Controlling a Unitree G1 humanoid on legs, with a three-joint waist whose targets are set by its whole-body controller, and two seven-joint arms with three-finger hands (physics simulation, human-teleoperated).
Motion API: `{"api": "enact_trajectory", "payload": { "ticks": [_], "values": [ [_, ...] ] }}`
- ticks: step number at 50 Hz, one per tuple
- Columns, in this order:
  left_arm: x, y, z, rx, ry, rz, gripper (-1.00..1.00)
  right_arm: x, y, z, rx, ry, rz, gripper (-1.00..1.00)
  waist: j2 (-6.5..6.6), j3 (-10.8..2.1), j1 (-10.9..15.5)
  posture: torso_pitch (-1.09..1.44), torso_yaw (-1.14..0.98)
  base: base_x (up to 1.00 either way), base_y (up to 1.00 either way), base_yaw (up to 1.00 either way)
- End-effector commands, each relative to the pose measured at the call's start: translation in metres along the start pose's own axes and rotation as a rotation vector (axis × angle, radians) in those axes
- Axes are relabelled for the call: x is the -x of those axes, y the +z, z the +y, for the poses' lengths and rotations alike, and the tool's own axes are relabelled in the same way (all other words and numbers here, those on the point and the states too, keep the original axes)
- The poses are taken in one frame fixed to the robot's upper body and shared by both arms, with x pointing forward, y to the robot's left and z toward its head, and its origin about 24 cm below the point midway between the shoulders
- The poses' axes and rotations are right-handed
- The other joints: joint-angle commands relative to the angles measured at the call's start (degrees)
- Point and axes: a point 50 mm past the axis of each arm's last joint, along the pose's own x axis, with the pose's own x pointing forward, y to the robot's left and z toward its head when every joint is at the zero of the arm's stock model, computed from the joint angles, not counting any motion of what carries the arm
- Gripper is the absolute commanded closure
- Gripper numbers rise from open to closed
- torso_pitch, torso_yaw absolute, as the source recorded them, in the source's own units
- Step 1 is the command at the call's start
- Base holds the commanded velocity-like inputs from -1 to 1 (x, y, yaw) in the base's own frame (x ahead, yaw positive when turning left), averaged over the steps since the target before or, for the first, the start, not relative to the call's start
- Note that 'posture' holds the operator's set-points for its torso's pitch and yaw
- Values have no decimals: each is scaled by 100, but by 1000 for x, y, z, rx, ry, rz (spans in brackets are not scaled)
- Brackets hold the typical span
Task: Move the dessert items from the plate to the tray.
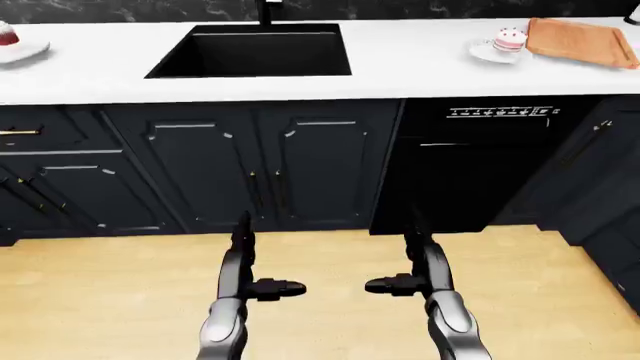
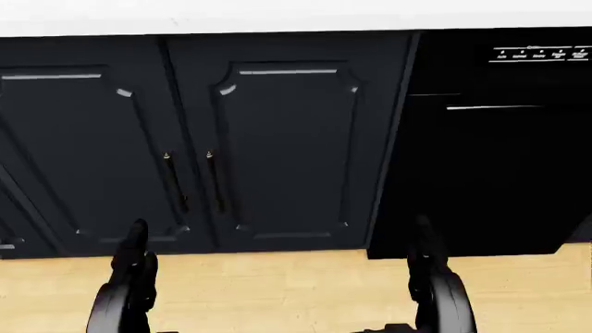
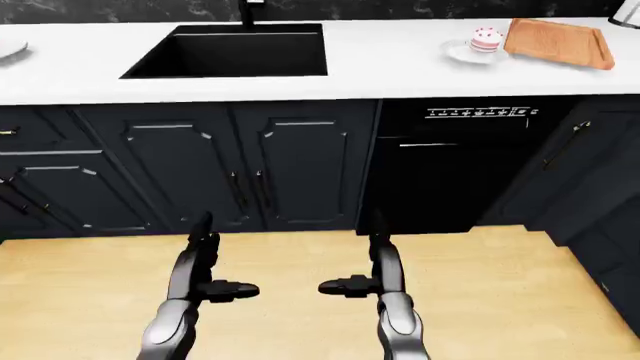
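I'm standing on a pale wood floor (image 1: 100, 300) facing a run of dark cabinets (image 1: 250, 172) under a white countertop (image 1: 400, 67), and the black sink (image 1: 250, 51) is my landmark for everything else.

Nearest me, both arms hang low below the sink. My left hand (image 1: 262, 286) and right hand (image 1: 405, 283) are held upright, palms facing each other, fingers up and thumbs pointing inward. Both are spread and hold nothing.

Beyond the hands, the cabinet doors sit directly under the sink, and a black dishwasher (image 1: 490, 165) is to its right.

On the countertop, right of the sink, a small plate (image 3: 472, 52) carries 1 pink-and-white cake (image 3: 486, 39), and just right of it, seemingly touching, lies the wooden tray (image 3: 558, 43). Far left of the sink another plate (image 1: 20, 51) holds a second dessert (image 1: 6, 34), cut off by the edge.

My worry: the right-hand cake is well off to the side and far from both hands. Reaching without stepping closer would likely overextend the arm, and a sideways swipe could topple the cake or shove the plate under the tray.
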Motion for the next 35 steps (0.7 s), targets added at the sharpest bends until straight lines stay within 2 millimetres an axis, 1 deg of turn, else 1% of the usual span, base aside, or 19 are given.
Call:
{"api": "enact_trajectory", "payload": {
  "ticks": [1,3,5,8,10,12,14,19,20,21,22,23,24,25,26,32,33,34,35],
  "values": [
    [-48,114,-7,-39,-11,-178,-100,-2,47,1,-14,11,-204,-100,-45,-5,-12,0,0,0,0,0],
    [-51,128,-7,-45,-11,-181,-100,1,55,1,25,20,-239,-100,43,-428,-142,0,0,0,0,0],
    [-50,132,-7,-42,-8,-195,-100,3,61,0,25,15,-247,-100,-63,-105,-79,0,0,0,24,0],
    [-47,139,-6,-46,-16,-209,-100,5,73,3,36,27,-280,-100,-295,-418,-90,0,0,2,55,0],
    [-45,143,-5,-50,-11,-223,-100,4,76,1,41,24,-289,-100,-404,-428,-126,0,0,7,77,0],
    [-44,148,-2,-70,-1,-236,-100,4,83,1,50,25,-300,-100,-357,-465,-136,0,0,7,78,0],
    [-44,152,1,-73,4,-245,-100,5,101,-4,53,11,-338,-100,-265,-410,-150,0,0,7,78,0],
    [-39,159,7,-81,21,-255,-100,5,111,-2,70,21,-362,-100,12,-378,-178,0,0,11,80,0],
    [-54,169,14,-38,28,-303,-100,5,116,-4,75,20,-369,-100,83,-360,-187,0,0,15,84,0],
    [-57,172,14,-41,31,-313,-100,4,120,-5,76,16,-380,-100,177,-367,-191,0,0,16,84,0],
    [-58,173,15,-39,33,-318,-100,4,124,-5,81,21,-387,-100,329,-430,-158,0,0,17,84,0],
    [-57,174,14,-43,36,-322,-100,2,127,-6,84,23,-392,-100,581,-509,-151,0,0,18,85,0],
    [-57,176,15,-45,33,-328,-100,0,130,-6,88,21,-396,-100,675,-556,-178,0,0,18,85,0],
    [-57,180,14,-45,34,-336,-100,-1,137,-8,92,21,-410,-100,515,-407,-59,0,0,22,86,0],
    [-57,182,13,-48,30,-350,-100,-2,139,-9,95,15,-415,-100,476,-305,-137,0,0,24,88,0],
    [-54,203,16,-77,31,-415,-100,-11,169,-11,122,21,-469,-100,77,-200,19,0,0,30,93,0],
    [-58,200,22,-86,18,-435,-100,-12,173,-13,136,19,-474,-100,-18,-211,9,0,0,39,95,0],
    [-59,201,23,-94,12,-436,-100,-15,177,-14,144,22,-475,-100,-239,-314,-27,0,0,41,96,0],
    [-59,201,24,-73,26,-422,-100,-18,180,-15,151,18,-479,-100,-294,-249,-127,0,0,39,97,0]
  ]
}}
